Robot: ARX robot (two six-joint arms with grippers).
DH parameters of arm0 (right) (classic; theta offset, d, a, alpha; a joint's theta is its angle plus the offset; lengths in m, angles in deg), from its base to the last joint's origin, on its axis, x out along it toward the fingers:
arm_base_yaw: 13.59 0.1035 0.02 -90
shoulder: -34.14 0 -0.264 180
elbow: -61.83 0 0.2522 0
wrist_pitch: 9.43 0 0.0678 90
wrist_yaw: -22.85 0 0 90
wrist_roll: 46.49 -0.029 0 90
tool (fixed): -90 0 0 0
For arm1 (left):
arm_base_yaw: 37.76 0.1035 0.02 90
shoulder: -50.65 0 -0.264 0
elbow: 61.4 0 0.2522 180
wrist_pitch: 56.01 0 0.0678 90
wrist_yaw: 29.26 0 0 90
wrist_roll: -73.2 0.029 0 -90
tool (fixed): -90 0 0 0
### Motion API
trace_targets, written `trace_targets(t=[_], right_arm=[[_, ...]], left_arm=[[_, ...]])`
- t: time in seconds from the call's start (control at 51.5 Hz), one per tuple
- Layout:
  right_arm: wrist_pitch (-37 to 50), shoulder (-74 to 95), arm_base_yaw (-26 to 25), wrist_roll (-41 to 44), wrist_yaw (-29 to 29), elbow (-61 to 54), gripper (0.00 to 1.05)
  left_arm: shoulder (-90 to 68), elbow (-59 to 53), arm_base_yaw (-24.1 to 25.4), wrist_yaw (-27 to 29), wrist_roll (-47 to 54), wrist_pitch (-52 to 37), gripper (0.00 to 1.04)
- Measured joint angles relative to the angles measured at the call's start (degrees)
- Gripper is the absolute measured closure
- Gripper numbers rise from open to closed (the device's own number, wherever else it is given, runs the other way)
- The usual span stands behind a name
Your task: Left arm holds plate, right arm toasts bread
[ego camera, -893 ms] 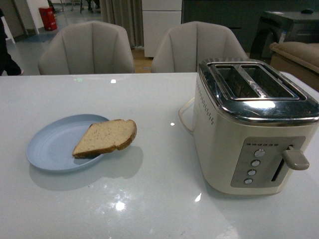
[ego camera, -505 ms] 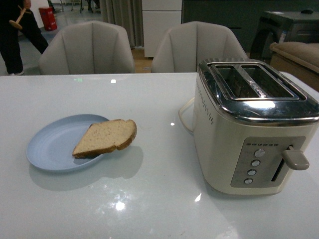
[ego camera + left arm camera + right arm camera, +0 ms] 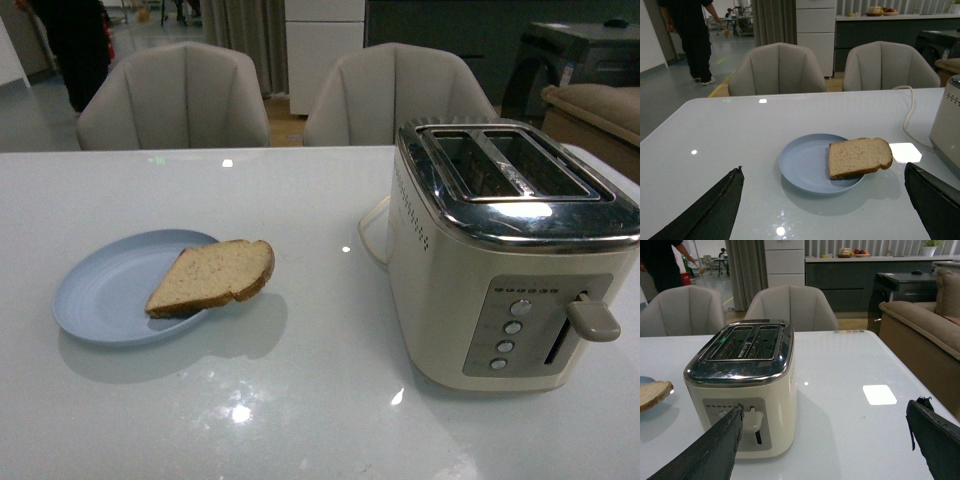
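The bread is laid on the blue plate. Its flat end is rested on the plate, and its round end is stuck out over the rim, on the side toward the toaster. The plate is set on the white table, closer to the middle than to the left edge. The toaster is placed to the right of the middle, well apart from the plate. It is cream with a shiny top, and its two slots are seen to be empty. Its lever is seen at the top of its track. A white cord is run over the table from the toaster toward the far edge. Two grey chairs are pushed up to the far edge.

The left gripper is held over the table on the near side of the plate, and its two dark fingers are spread wide apart. The right gripper is held on the near side of the toaster, and its fingers are spread wide apart too. A person in dark clothes is seen far behind the chairs.
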Motion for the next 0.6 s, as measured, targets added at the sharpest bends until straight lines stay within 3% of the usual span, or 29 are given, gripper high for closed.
trace_targets(t=[0.602], right_arm=[[0.0, 0.0, 0.0, 0.0, 0.0, 0.0, 0.06]], left_arm=[[0.0, 0.0, 0.0, 0.0, 0.0, 0.0, 0.07]])
